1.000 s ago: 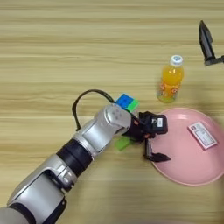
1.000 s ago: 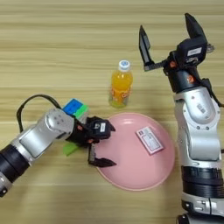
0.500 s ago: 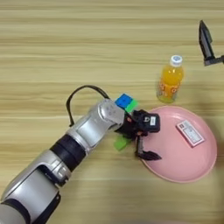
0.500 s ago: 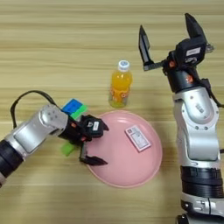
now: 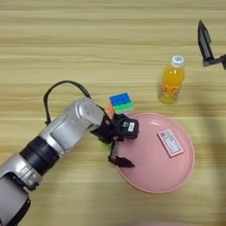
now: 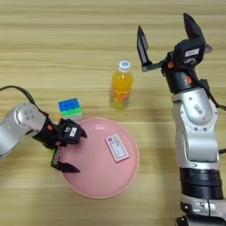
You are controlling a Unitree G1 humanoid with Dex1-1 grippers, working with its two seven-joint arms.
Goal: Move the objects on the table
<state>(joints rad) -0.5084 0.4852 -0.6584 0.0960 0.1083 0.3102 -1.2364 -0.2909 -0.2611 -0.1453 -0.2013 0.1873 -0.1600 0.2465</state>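
The left tool [image 5: 120,148] sits at the pink plate's [image 5: 176,181] nine o'clock rim. One black finger [image 5: 120,161] points down over the rim, while the other shows only its tip past the wrist block, but the tool is open, so the rim is not pinched. Just beyond the tool at twelve o'clock stands the puzzle cube [image 5: 121,102]. A sliver of the green block [image 6: 70,113] shows under the wrist, across the wrist from the cube.

If the tool drags or pushes the plate from here, the likeliest trouble is the wrist shouldering the cube or block along with it, since all three crowd the same spot. The pink-white card [image 5: 170,142] lies loose at the plate's two o'clock area and, by my reading, could slide off with any jerk or tilt.

The juice bottle [image 5: 170,81] stands upright at the plate's twelve o'clock, near its rim. A shove that way could topple it across the table [image 5: 66,39].

The right tool [image 6: 167,37] hangs spread wide, well apart at the bottle's two o'clock, idle.
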